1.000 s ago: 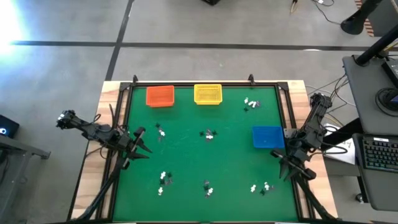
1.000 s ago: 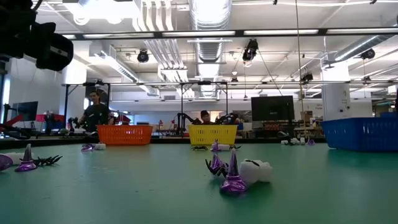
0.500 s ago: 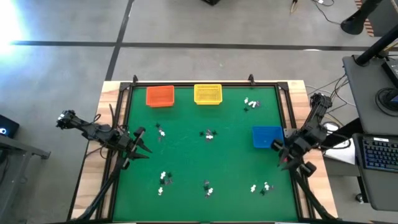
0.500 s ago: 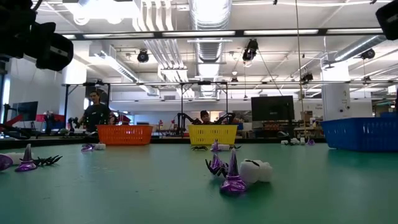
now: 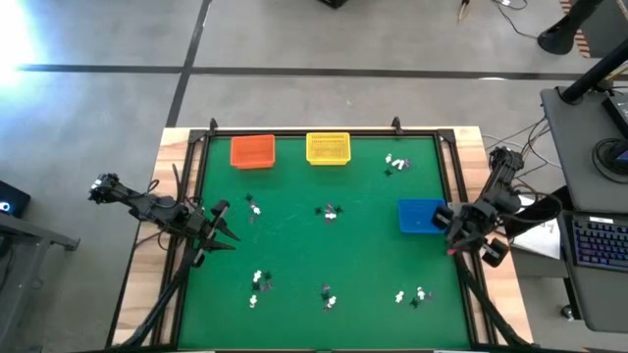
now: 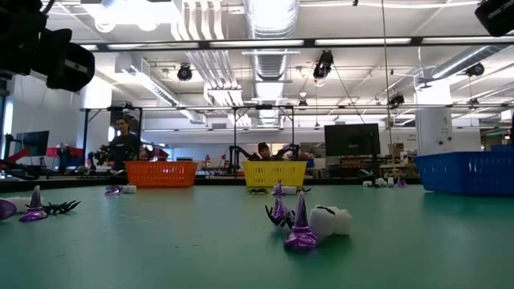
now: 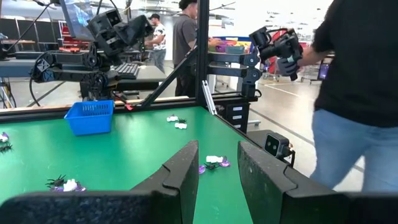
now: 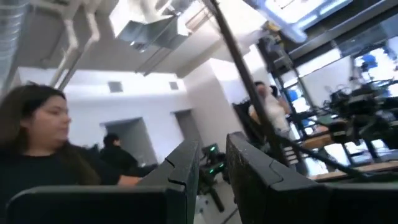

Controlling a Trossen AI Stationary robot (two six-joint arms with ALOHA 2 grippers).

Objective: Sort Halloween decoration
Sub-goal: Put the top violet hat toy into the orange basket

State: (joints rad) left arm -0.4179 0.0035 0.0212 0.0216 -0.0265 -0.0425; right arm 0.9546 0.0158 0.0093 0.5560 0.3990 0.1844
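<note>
My trinkets [image 5: 329,211] lie loose in small clusters across the green mat: tiny white, black and purple pieces, with purple cones [image 6: 303,218] standing upright.

High view: overhead, straight down, whole table [image 5: 294,245]. Low view: mat level, facing far-edge baskets. Left wrist: level across table. Right wrist: tilted up, ceiling.

Left gripper [image 5: 224,227] well above the mat, slightly parted; right gripper [image 5: 444,218] raised, empty.

Right gripper [image 8: 213,163] slightly parted, person [image 8: 38,137], ceiling ducts [image 8: 140,25]
</note>
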